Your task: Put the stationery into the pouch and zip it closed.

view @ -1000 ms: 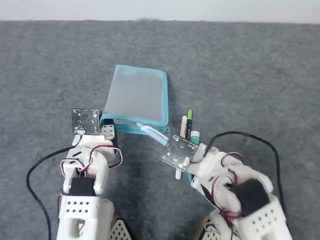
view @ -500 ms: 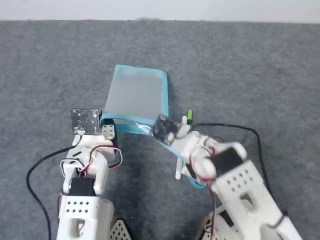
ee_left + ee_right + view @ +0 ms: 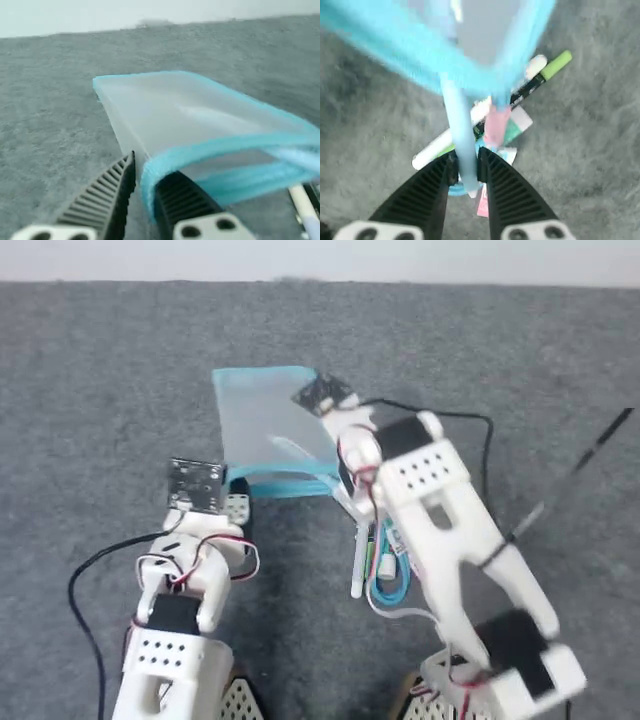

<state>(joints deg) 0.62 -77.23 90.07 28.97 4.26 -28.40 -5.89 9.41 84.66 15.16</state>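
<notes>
The pouch (image 3: pixel 262 415), judged limp and light, lay at 12 o'clock on the surface (image 3: pixel 500 360), left pincer (image 3: pixel 147 175) clamped on its firmer zip rim (image 3: pixel 225 146), right pincer (image 3: pixel 466 161) clamped on a rigid pen (image 3: pixel 455 110) at its mouth.

A grey carpet-like mat (image 3: pixel 520 370) runs back to a pale wall (image 3: pixel 320 258).

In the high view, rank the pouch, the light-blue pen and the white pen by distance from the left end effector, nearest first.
1. pouch: its near rim is clamped in the left end effector.
2. light-blue pen: inside the pouch, to the right.
3. white pen: on the mat, farther right.
</notes>
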